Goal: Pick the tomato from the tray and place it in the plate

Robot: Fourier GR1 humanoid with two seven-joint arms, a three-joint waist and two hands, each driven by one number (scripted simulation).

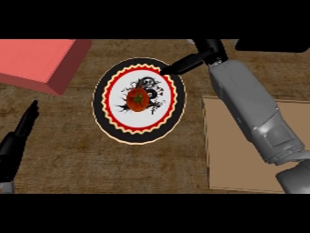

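**Tomato on the plate, right hand above its far rim**

Resting at the middle of the round plate (138, 134), the red tomato with its green star-shaped stalk end (137, 99) lies on the white centre, over a black swirling pattern. The plate has a black outer band, a thin pale edge and a red and yellow scalloped ring around the white field. It stands on the brown wood-grained counter (70, 154), roughly midway between the counter's left and right sides.

The right hand (186, 62), black and at the end of a long grey forearm (247, 109), reaches in from the lower right corner and ends over the plate's far right rim. Its fingers stretch out straight and relaxed, pointing toward the plate, and they hold nothing; the tomato lies apart from them.

The left hand (13, 146) shows near the counter's left edge, black, slim, fingers straight and pointing away toward the far edge, with nothing in it.

A flat tan rectangular tray (227, 173) lies at the counter's right side, just beside the plate and partly hidden under the forearm. A red block-shaped box (33, 61) sits at the far left corner of the counter.
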